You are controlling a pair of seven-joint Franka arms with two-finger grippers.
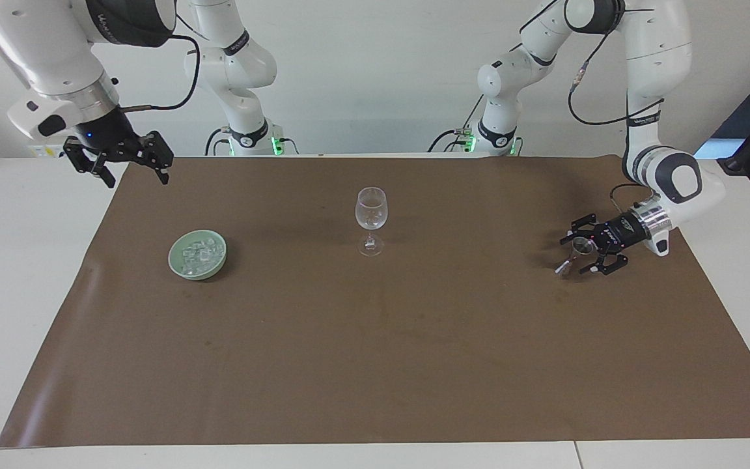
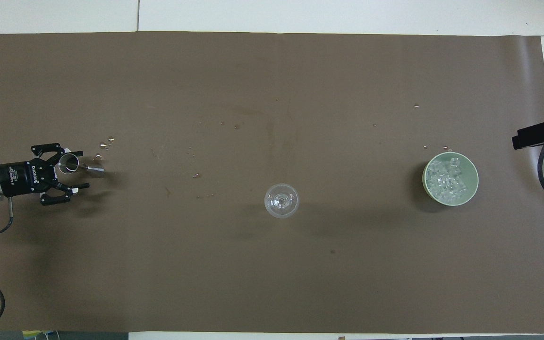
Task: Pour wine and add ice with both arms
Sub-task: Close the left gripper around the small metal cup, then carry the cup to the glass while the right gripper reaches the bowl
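A small metal jigger stands on the brown mat at the left arm's end. My left gripper lies level around its upper cup, open, with both fingertips still apart from the metal. An empty clear wine glass stands mid-mat. The ice is heaped in a pale green dish toward the right arm's end. My right gripper hangs open above the mat's right side, waiting. No wine is in view.
Water droplets dot the mat beside the jigger, with a few more near the glass and the dish. White tabletop borders the mat on all sides.
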